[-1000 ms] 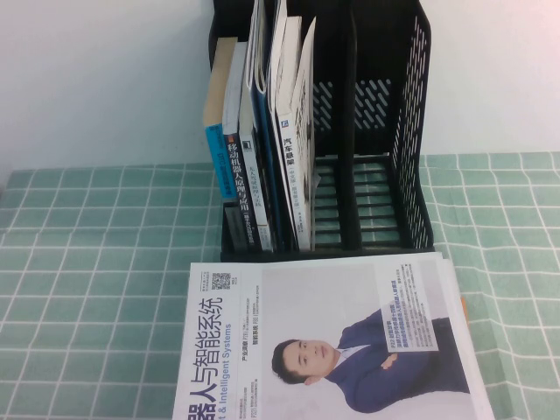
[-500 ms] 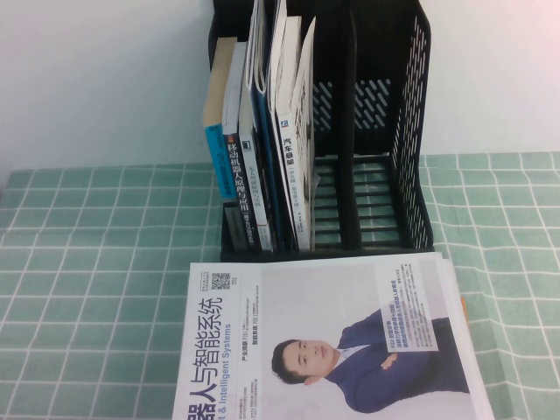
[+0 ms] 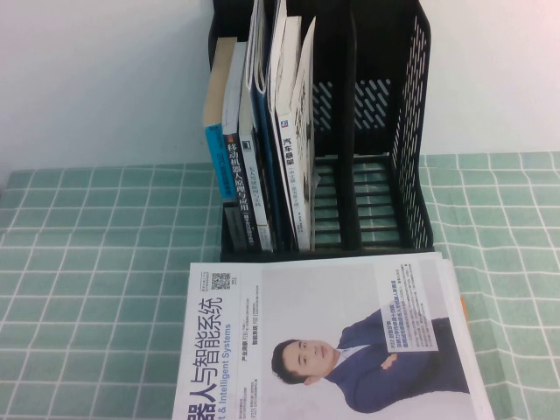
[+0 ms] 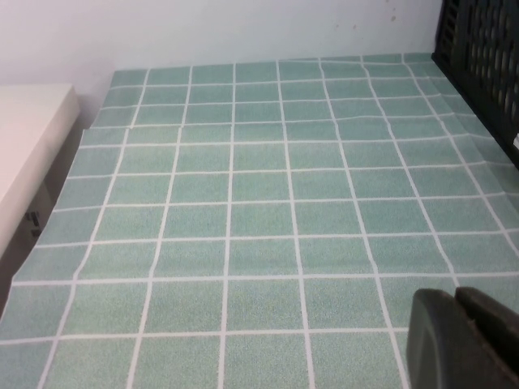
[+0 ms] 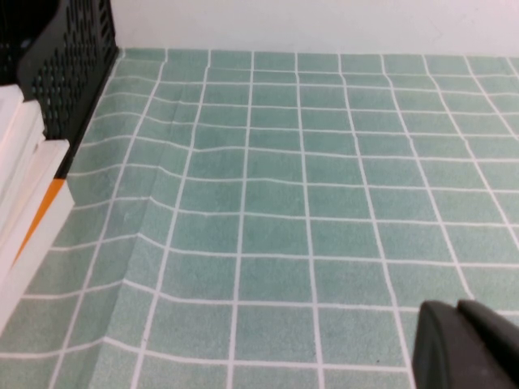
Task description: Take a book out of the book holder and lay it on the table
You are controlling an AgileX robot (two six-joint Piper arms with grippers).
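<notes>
a magazine is lying flat on the tablecloth just before the book holder, so the task is looking done, though i cannot tell for sure. the left gripper and right gripper are hovering over bare cloth, apparently clenched and grasping nothing.

The table, under a green cloth gridded with white lines, fills the right wrist view; a black perforated plastic book holder sits at ten o'clock; stacked white books lie beside it; the right end effector, dark, shows at five o'clock.
</notes>
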